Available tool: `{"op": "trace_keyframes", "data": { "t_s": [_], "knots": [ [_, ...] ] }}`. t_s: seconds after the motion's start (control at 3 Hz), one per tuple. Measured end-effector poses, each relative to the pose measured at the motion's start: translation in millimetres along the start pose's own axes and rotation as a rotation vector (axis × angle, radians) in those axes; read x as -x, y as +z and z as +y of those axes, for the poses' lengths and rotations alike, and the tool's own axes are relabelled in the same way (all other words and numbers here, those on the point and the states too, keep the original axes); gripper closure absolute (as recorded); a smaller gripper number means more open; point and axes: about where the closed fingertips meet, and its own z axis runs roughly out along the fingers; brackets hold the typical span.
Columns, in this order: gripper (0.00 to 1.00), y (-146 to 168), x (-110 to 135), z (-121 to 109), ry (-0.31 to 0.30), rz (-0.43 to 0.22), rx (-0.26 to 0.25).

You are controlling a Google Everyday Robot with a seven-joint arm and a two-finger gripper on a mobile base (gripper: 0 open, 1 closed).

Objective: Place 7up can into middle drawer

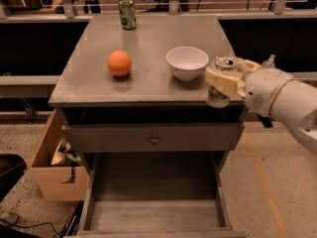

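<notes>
The 7up can (217, 97) is sitting pinched between the gripper (222, 81) fingers, hanging at the cabinet top's (148, 38) front-right corner. The middle drawer (153, 213) is lying open below-left of the claw. Swinging down there risks the can clipping the tabletop edge and slipping loose.

High front view down onto cabinet (153, 83), claw (220, 82) at its right edge.
</notes>
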Motion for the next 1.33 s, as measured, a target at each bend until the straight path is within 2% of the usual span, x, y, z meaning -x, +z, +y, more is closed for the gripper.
{"op": "trace_keyframes", "data": {
  "t_s": [0.33,0.67,1.0,1.33],
  "knots": [
    [1.0,-37,-36,32,0.028,0.026,0.017],
    [1.0,-63,-45,26,0.036,0.035,-0.026],
    [1.0,-63,-45,26,0.036,0.035,-0.026],
    [1.0,-71,-87,10,0.095,0.081,-0.028]
  ]
}}
